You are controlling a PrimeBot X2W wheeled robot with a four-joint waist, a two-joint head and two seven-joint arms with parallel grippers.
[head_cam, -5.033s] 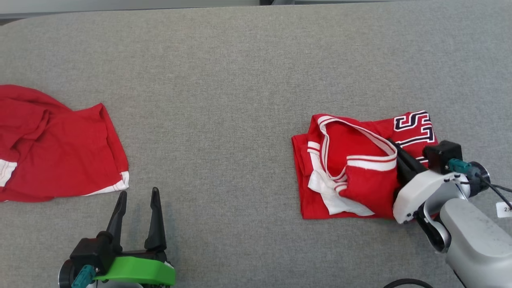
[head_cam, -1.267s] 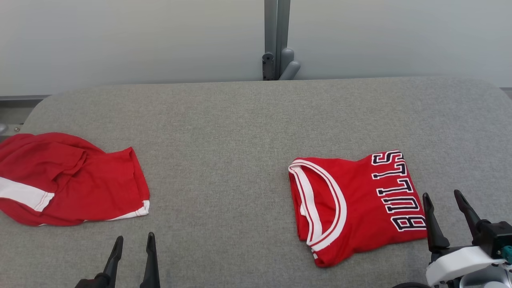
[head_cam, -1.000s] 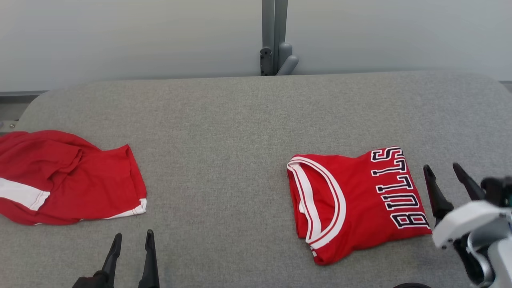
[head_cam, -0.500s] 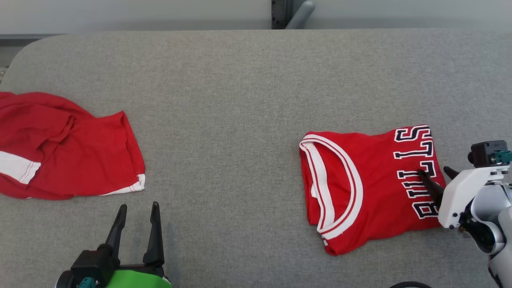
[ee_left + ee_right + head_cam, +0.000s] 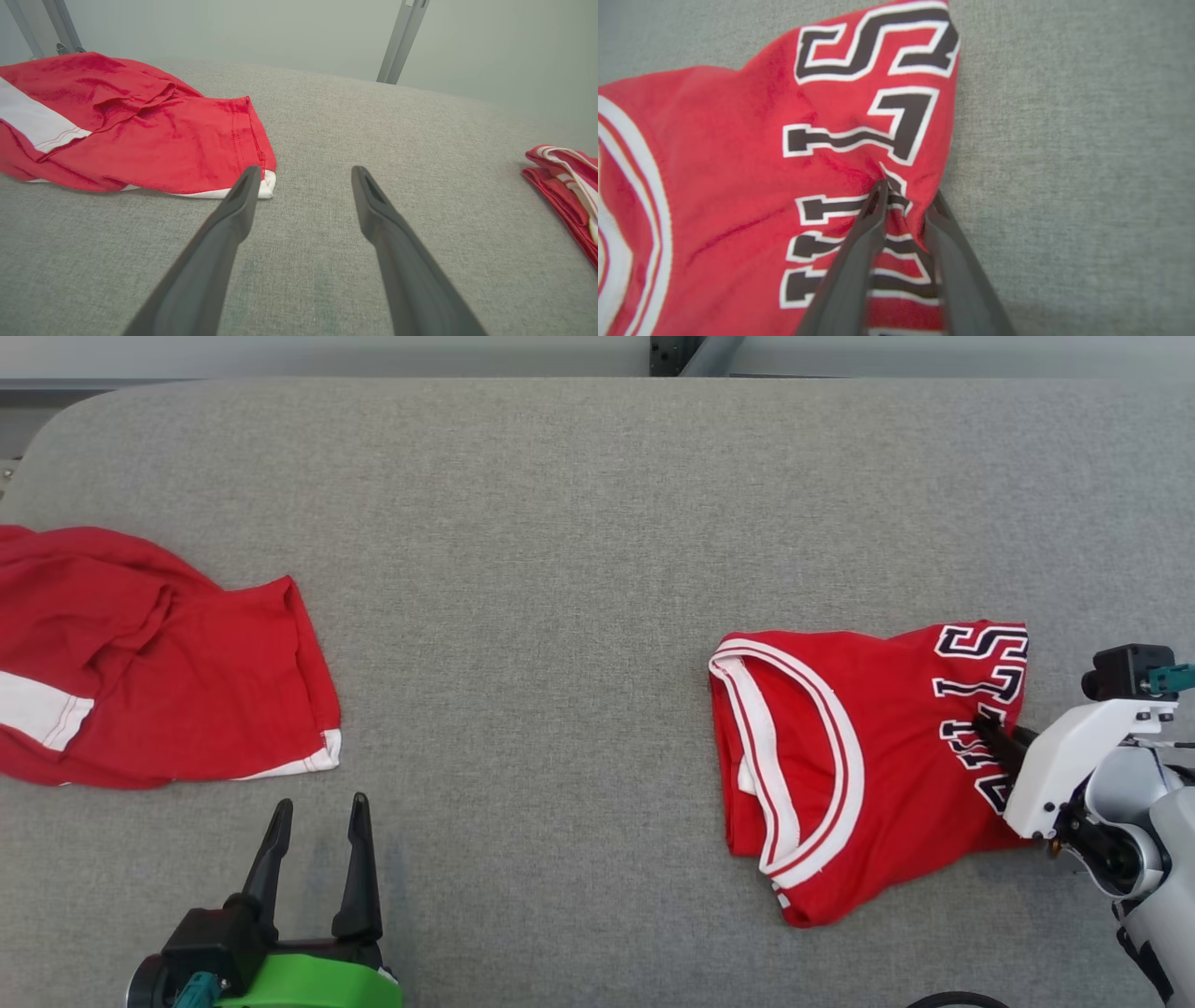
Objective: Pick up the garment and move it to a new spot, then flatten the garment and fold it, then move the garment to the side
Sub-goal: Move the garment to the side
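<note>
Head view
- Finds the red jersey (image 5: 868,756) lying folded on the right part of the grey padded table (image 5: 560,523), with the white-trimmed neckline toward the middle and black lettering along the right edge
- Puts the right gripper (image 5: 990,728) at that lettered edge, reaching in from the right, with the dark fingers close together and the cloth creased toward them
- Places the left gripper (image 5: 317,807) low at the near left over bare table, spread wide with nothing between the jaws
- Notes a second red garment (image 5: 159,663) with white trim, rumpled at the far left, well apart from the jersey and near the left gripper but not touching it

Left wrist view
- Looks along the left gripper (image 5: 304,172), jaws wide apart and empty, with grey padded table (image 5: 373,140) between and beyond the tips
- Shows the second red garment (image 5: 140,130) ahead to the left, its white hem corner just beside the left fingertip; cannot tell contact
- Catches a folded edge of the red jersey (image 5: 565,186) at the far right
- Marks a metal post (image 5: 402,42) rising behind the table

Right wrist view
- Shows the right gripper (image 5: 908,191) with jaws narrow, pinching the lettered edge of the red jersey (image 5: 738,163), with cloth puckered at the tips
- Leaves bare grey padded table (image 5: 1064,140) to the right
</note>
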